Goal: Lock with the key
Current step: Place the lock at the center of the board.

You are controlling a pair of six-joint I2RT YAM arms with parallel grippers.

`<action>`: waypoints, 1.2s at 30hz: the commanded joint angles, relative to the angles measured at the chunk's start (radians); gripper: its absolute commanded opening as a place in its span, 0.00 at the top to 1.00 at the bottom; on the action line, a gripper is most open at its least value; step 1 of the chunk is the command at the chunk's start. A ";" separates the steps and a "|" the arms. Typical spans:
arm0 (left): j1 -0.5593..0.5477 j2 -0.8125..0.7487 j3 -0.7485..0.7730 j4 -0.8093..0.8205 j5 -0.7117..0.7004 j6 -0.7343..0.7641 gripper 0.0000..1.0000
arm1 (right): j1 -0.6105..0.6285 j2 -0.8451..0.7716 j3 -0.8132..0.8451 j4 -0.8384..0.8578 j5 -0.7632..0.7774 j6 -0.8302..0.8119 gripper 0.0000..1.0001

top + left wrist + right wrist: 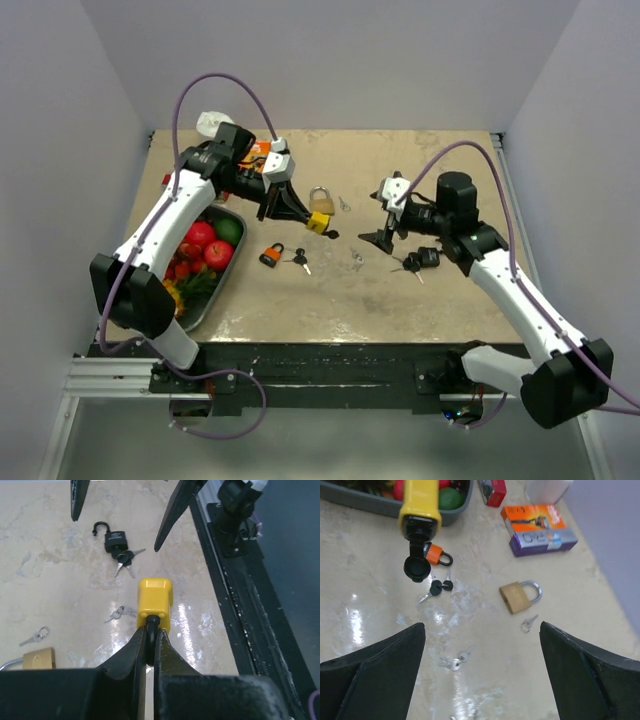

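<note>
Yellow padlock hangs in the air over the middle of the tabletop, not resting on it, because the left gripper has its jaws clenched on the shackle and holds the body out toward the other arm. That hold leaves the keyhole end free and pointing at the right gripper, and a key with a round black head sits in that end. The right jaws are spread wide and grasp nothing. They stand near the key, which shows up beyond the left jaw in the right wrist view, but well clear of touching it. Judging by this, the lock is being steadied by one arm so the other can turn the key. Whether the shackle is already latched cannot be told, since the left fingers cover it. The next move probably calls for closing squarely on the small black head, which could slip. A brass padlock, an orange padlock and a black padlock lie apart on the tabletop.
</note>
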 commanded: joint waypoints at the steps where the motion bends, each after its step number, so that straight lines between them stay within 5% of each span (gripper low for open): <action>1: -0.015 0.067 0.155 -0.343 0.173 0.245 1.00 | 0.030 -0.074 -0.051 -0.068 -0.114 -0.368 0.01; 9: -0.090 0.015 0.127 -0.345 0.149 0.256 1.00 | 0.168 -0.147 -0.079 0.006 -0.095 -0.554 0.01; 23: -0.134 -0.014 0.093 -0.342 0.156 0.238 1.00 | 0.270 -0.190 -0.084 -0.201 -0.112 -0.882 0.02; 27: -0.143 -0.017 0.089 -0.330 0.156 0.222 1.00 | 0.277 -0.196 -0.094 -0.143 -0.109 -0.838 0.04; 36: -0.153 -0.035 0.058 -0.242 0.147 0.143 1.00 | 0.310 -0.230 -0.124 0.024 -0.085 -0.713 0.23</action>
